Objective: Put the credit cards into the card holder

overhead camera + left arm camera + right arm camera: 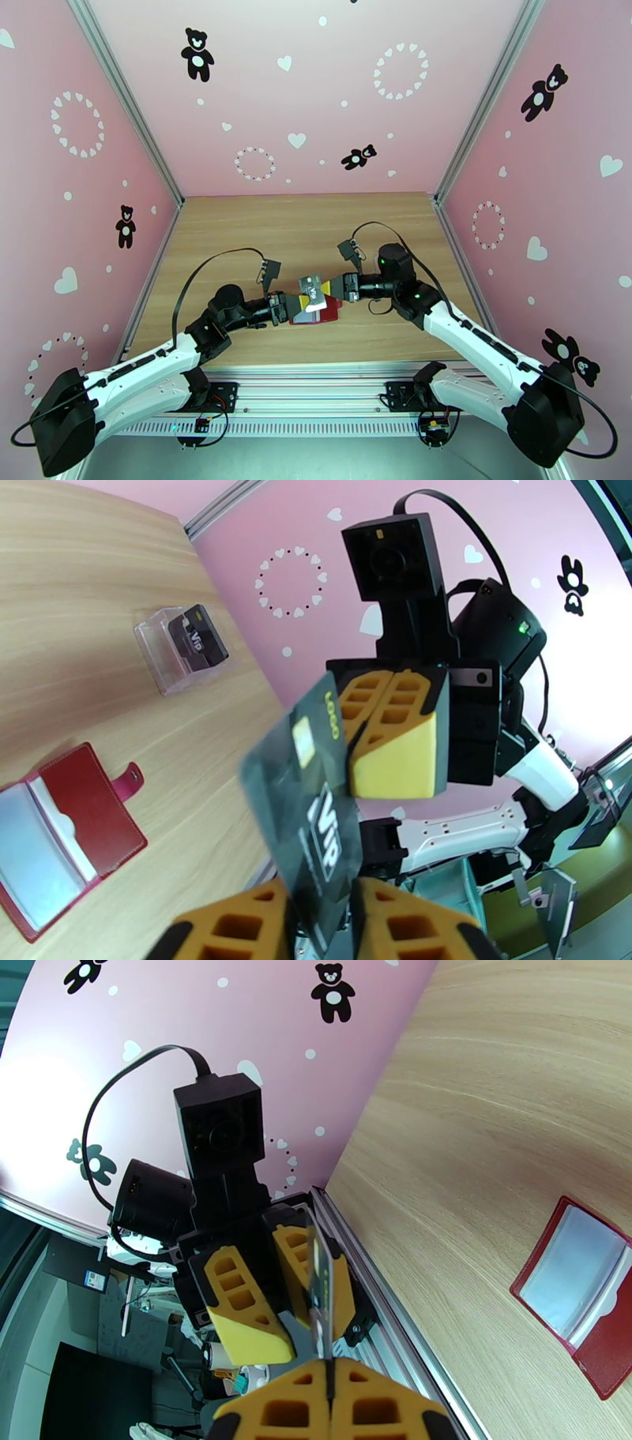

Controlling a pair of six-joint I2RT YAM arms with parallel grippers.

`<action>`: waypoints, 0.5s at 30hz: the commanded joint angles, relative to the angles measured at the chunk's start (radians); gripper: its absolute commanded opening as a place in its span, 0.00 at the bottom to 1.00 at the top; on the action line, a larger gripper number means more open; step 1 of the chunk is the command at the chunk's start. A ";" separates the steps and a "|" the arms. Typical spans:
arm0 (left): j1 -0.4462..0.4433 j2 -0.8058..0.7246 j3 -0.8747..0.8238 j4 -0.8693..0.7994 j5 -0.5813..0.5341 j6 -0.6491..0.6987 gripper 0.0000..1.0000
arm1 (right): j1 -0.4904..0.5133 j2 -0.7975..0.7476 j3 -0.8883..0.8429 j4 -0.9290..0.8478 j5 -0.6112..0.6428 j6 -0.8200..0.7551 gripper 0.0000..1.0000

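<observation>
A dark credit card marked VIP stands on edge above the table, held by my right gripper only. My left gripper is open around its lower end. My right gripper pinches its upper edge, fingers pressed together. From above, both grippers meet over the card. In the right wrist view the card shows edge-on, rising from my right gripper into my left gripper. The dark red card holder lies open on the wood below them. Another dark card sits in a clear case.
The clear plastic case stands on the wooden table beyond the card holder. Pink walls close the table on three sides. An aluminium rail runs along the near edge.
</observation>
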 commanded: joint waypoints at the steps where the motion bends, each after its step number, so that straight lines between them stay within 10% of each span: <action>1: -0.011 -0.033 0.023 0.014 0.017 -0.001 0.15 | 0.009 -0.023 -0.013 0.022 -0.011 0.005 0.00; 15: -0.011 -0.052 0.033 -0.009 0.067 -0.006 0.00 | 0.029 -0.076 -0.010 0.023 -0.094 -0.043 0.16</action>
